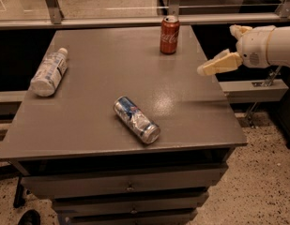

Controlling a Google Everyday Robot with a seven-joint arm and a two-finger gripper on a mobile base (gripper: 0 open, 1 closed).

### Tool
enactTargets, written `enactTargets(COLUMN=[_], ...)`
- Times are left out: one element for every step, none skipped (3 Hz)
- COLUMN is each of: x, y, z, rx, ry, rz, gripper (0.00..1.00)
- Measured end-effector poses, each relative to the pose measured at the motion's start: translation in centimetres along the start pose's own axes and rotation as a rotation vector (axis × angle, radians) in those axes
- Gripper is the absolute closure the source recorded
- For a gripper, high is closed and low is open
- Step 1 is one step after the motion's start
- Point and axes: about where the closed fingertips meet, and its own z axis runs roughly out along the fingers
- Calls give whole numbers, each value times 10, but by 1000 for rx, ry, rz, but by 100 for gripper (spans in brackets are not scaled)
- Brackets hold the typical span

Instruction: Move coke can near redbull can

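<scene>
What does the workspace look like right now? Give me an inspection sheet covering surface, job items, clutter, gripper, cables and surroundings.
Surface: grey table top, flat, with a sheen near the middle.
Job's things: coke can upright near the far edge; redbull can lying on its side near the front, well apart from it.
Clutter: plastic bottle lying on its side at the left.
Gripper: gripper open, holding nothing, at the table's right edge, to the right of the coke can and not touching it.
Cables: nothing seen.
Surroundings: drawers under the top, speckled floor, metal rail behind.
</scene>
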Motion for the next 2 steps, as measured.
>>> enactTargets(x=[0, 7], y=[0, -2], z=[0, 18], rx=[0, 10], ry=[0, -52], rz=[0, 50], gripper=[0, 0])
